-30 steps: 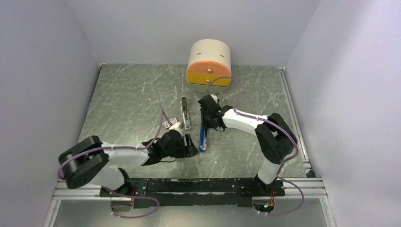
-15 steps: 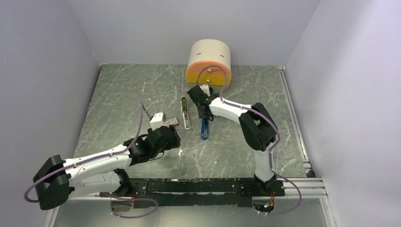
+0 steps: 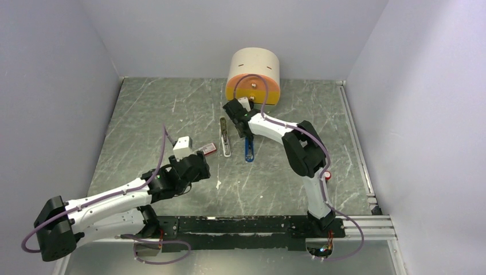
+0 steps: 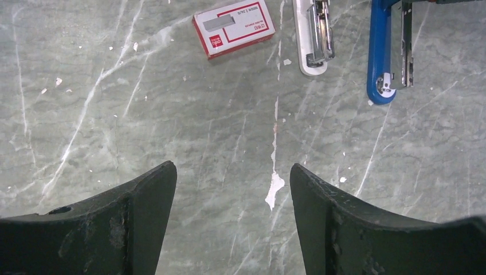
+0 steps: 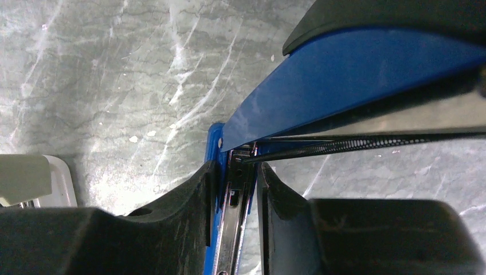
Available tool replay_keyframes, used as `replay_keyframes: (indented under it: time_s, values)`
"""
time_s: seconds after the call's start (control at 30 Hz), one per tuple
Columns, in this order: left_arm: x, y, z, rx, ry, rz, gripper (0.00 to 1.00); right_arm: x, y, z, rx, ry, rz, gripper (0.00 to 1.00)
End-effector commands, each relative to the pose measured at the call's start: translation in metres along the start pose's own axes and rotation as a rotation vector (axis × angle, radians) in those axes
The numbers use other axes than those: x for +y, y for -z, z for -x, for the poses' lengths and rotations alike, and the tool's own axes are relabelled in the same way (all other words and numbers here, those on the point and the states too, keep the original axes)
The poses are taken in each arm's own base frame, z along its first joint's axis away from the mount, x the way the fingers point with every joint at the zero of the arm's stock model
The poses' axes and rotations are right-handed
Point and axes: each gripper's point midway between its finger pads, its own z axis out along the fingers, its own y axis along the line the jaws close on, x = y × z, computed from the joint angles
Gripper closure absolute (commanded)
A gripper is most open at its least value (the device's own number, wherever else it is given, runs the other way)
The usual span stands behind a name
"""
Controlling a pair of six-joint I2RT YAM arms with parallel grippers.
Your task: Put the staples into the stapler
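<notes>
The blue stapler [image 3: 249,151] lies on the grey table with its lid swung open. My right gripper [image 3: 243,133] is at its far end. In the right wrist view the gripper [image 5: 235,183] is shut on the stapler's metal magazine [image 5: 232,215], with the blue lid [image 5: 344,74] raised above. My left gripper [image 3: 193,168] is open and empty [image 4: 232,189], near and to the left of the stapler [image 4: 379,51]. A small red-and-white box [image 4: 234,27] lies ahead of it. No loose staples show.
A white stapler with a metal track [image 3: 226,139] lies between the box [image 3: 207,149] and the blue stapler; it also shows in the left wrist view [image 4: 312,34]. A tan and orange round container [image 3: 254,77] stands at the back. Walls close in on three sides.
My left gripper pulled back left, away from the blue stapler's near end. My right gripper moved farther back, and the stapler slid away from the arms with it.
</notes>
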Motion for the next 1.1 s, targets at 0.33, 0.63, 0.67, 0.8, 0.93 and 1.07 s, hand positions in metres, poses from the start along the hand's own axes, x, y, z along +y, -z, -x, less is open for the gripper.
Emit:
replay_keyframes:
  time_s: [0.33, 0.63, 0.67, 0.8, 0.93, 1.07]
  values:
    - [0.000, 0.000, 0.005, -0.008, -0.012, 0.010, 0.22, 0.002, 0.016, 0.026, -0.042, -0.070, 0.079, 0.49]
    - [-0.007, 0.000, 0.004, 0.005, -0.006, -0.016, 0.20, -0.010, 0.057, 0.037, -0.099, -0.143, 0.161, 0.38]
    - [-0.007, 0.000, 0.005, 0.003, -0.005, -0.015, 0.20, -0.013, 0.062, 0.036, -0.105, -0.152, 0.169, 0.38]
    - [-0.008, 0.003, 0.010, -0.007, -0.003, -0.013, 0.20, -0.023, 0.086, 0.039, -0.142, -0.190, 0.211, 0.37]
    - [-0.013, 0.008, 0.024, -0.034, -0.025, -0.031, 0.19, -0.029, 0.114, 0.043, -0.208, -0.219, 0.275, 0.41]
    - [-0.028, 0.015, 0.050, -0.073, -0.055, -0.066, 0.18, -0.022, 0.140, 0.041, -0.251, -0.250, 0.392, 0.52]
